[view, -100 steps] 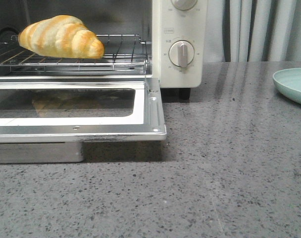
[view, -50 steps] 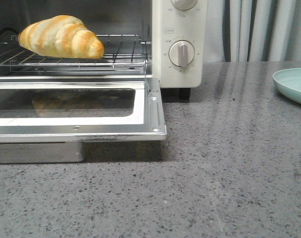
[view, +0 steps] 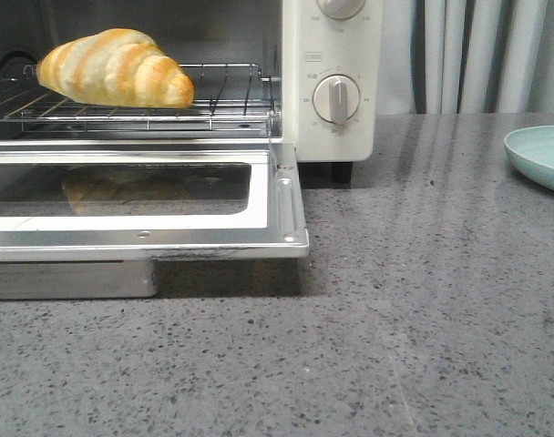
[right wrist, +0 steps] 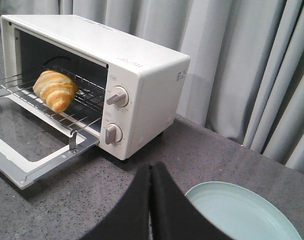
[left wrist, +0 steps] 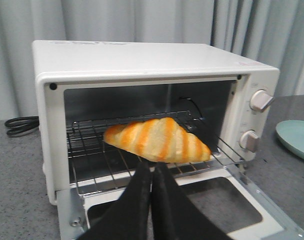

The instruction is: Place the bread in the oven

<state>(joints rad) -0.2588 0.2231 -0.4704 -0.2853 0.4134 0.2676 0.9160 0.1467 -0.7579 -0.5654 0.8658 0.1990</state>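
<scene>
The bread (view: 115, 67) lies on the wire rack (view: 224, 107) inside the oven (left wrist: 142, 65), whose glass door (view: 149, 196) hangs open and flat (a faint reflection of the roll shows in the pane). The left gripper (left wrist: 151, 172) has its fingers pressed together, empty, held well back from the oven. The right gripper (right wrist: 150, 172) is likewise closed and empty, near the pale green plate (right wrist: 242, 212) on the grey counter (view: 423, 309).

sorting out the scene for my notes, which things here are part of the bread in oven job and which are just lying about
Part of the job:
- bread, lying on the wire rack
- oven, door folded down open

Just lying about:
- pale green plate on the counter
- black cable beside the oven
- grey curtain behind
</scene>
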